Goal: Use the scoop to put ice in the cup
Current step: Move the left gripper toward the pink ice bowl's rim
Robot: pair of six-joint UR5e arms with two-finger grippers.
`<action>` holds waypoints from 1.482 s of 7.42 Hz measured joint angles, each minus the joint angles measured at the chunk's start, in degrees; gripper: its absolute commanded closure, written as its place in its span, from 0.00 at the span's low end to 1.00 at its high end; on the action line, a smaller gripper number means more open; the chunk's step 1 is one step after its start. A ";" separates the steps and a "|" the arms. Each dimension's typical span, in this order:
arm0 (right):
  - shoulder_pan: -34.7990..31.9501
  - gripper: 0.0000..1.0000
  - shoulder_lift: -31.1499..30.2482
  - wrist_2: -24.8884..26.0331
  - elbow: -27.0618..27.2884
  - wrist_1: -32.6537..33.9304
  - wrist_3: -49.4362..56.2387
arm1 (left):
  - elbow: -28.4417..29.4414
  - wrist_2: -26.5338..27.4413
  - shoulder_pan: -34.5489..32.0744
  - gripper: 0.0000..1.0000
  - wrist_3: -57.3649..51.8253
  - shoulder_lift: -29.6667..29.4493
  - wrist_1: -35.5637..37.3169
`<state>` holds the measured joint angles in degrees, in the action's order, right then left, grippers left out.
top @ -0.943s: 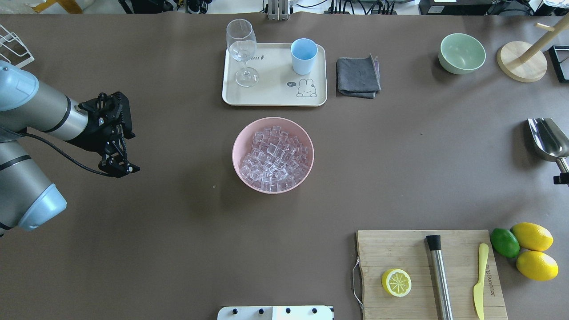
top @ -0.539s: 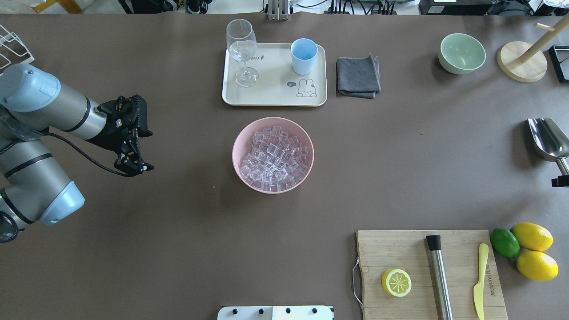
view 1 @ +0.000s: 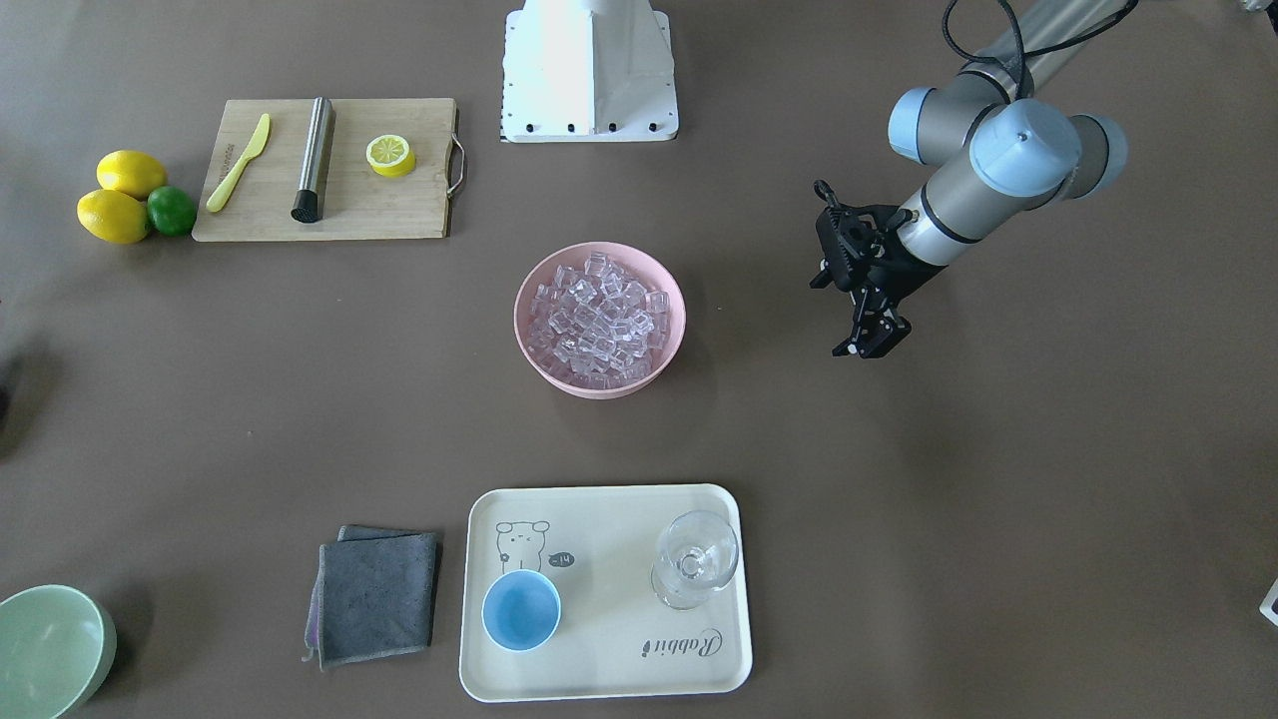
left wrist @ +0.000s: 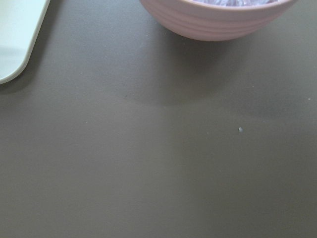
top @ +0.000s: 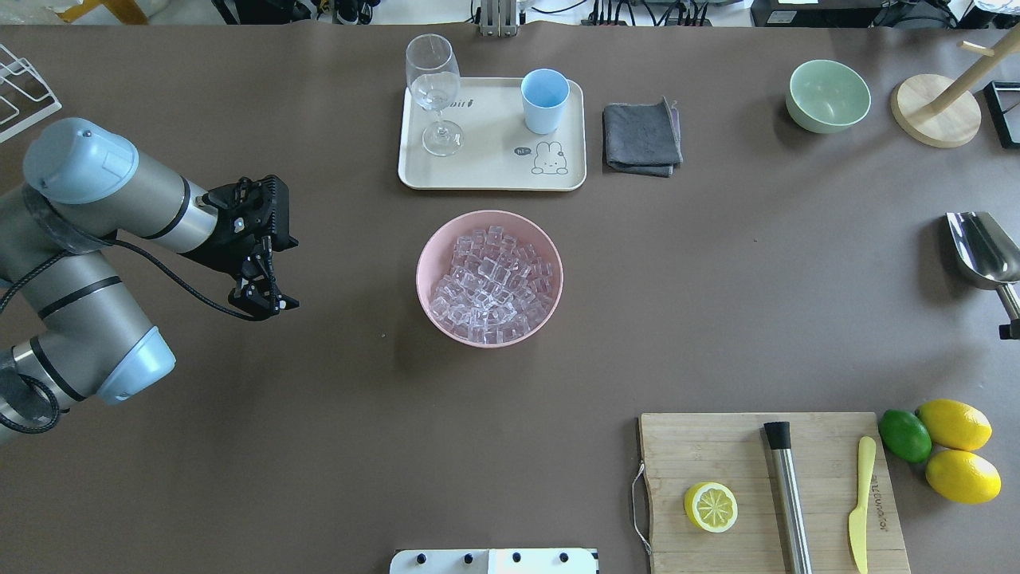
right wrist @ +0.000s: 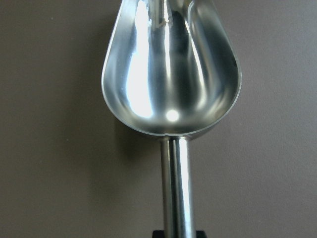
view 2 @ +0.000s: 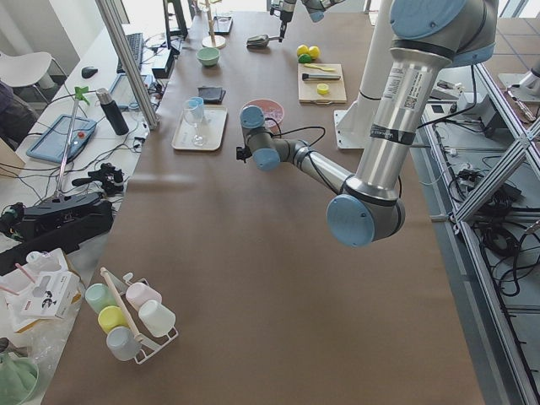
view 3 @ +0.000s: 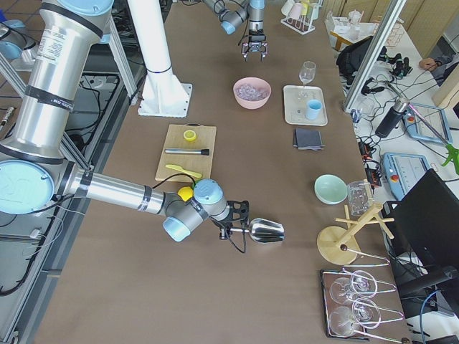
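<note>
**Right gripper** (top: 1010,327): nearest entry, at the far right edge of the table. It is closed round the thin handle of the scoop (top: 984,251). In the wrist view the handle runs straight down into the black of my fingers, and I judge the grip firm.

**Scoop:** steel, empty, held clear of the table above its own shadow. The long axis runs away from me, with the handle toward my base and the open mouth toward the far edge.

**Left gripper** (top: 261,303): holds nothing. It hangs tip-down over bare table, left of the pink bowl (top: 420,275). I cannot tell how far apart its fingers stand.

**Pink bowl:** mid-table, heaped with ice (top: 490,279). It lies well to the left of the scoop, crosswise to the scoop's axis. My left gripper is nearer to it, but the tool is in my right. I therefore judge the next move to be a long leftward carry with the mouth turned toward the heap.

**Cup** (top: 545,100): light blue, empty, upright on the cream tray (top: 494,171). It stands beyond the bowl, right of the stemmed glass (top: 434,88).
</note>
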<state>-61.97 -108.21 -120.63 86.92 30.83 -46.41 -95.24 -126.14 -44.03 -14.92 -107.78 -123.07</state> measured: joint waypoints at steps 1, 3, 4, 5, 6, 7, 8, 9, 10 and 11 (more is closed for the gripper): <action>0.00 1.00 -0.14 -0.03 -0.02 -0.04 0.11 | 0.41 0.01 0.11 0.01 -0.06 -0.20 -0.47; 0.00 1.00 -0.22 -0.29 0.10 -0.06 1.01 | 1.01 0.01 0.21 0.01 -1.22 -0.50 -1.13; -0.04 1.00 -0.17 -1.16 0.60 0.03 2.40 | 2.09 0.01 0.31 0.01 -1.71 -1.51 -1.39; -0.16 1.00 -0.16 -2.66 1.72 0.37 4.04 | 4.04 0.02 0.50 0.01 -1.92 -3.09 -2.49; -0.38 1.00 -0.11 -4.02 3.85 1.70 5.45 | 6.37 0.14 0.81 0.01 -2.00 -4.26 -5.29; -0.76 1.00 0.01 -4.89 7.66 5.75 7.20 | 7.84 0.99 1.54 0.01 -1.99 -4.91 -7.82; -1.64 1.00 0.69 -5.48 12.33 12.44 11.12 | 8.53 2.43 2.73 0.01 -1.92 -5.54 -9.22; -2.43 1.00 1.88 -5.66 15.88 18.71 16.33 | 8.84 3.43 4.24 0.01 -1.80 -6.17 -9.92; -2.81 1.00 2.95 -5.86 18.19 22.26 20.03 | 8.96 4.66 6.00 0.01 -1.73 -7.01 -10.69; -2.98 1.00 4.73 -6.22 19.55 24.97 22.42 | 9.01 6.29 7.37 0.01 -1.67 -7.77 -11.17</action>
<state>-64.95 -103.48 -126.85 106.47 55.80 -23.98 -86.23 -119.85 -36.65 -16.58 -115.55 -134.24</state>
